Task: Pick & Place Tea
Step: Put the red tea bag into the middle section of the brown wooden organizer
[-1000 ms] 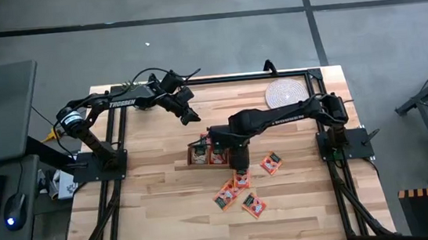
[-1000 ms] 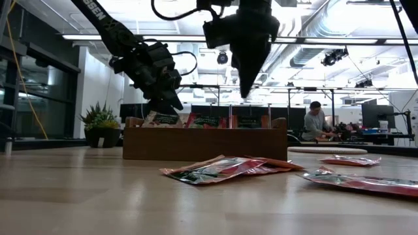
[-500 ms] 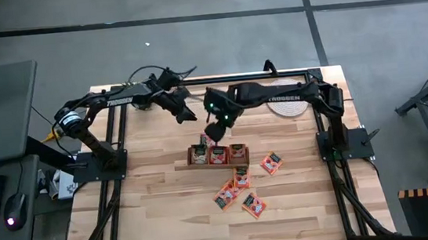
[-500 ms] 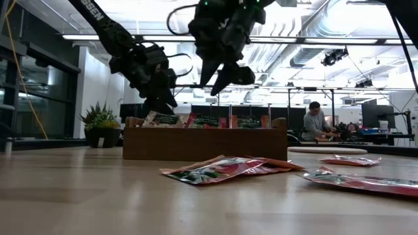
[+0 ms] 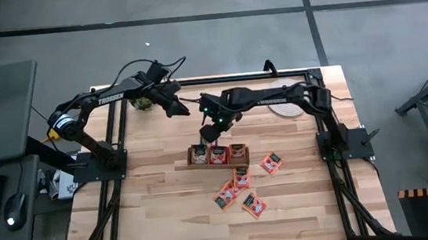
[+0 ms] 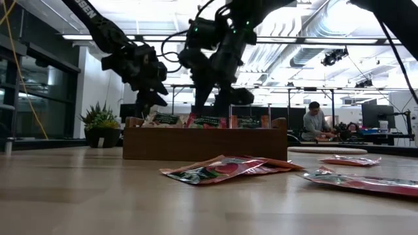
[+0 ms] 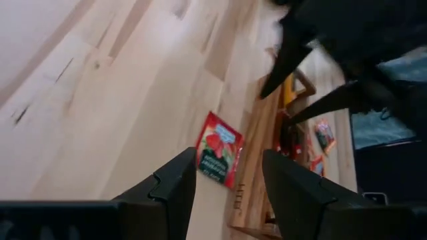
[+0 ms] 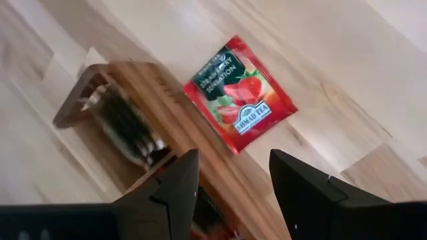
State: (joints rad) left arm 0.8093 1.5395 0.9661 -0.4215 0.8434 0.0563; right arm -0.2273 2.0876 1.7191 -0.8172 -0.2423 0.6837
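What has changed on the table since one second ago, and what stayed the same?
The right tool left the loose orange-red tea sachets in front of the long brown wooden box, swung over the box to its far side, and opened, empty. The left tool drew back slightly, open. Box and loose sachets did not move.

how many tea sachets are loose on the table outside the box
5 sachets: one beside the box's far side, one at its right, two overlapping in front, one farther forward. The overlap may hide more.
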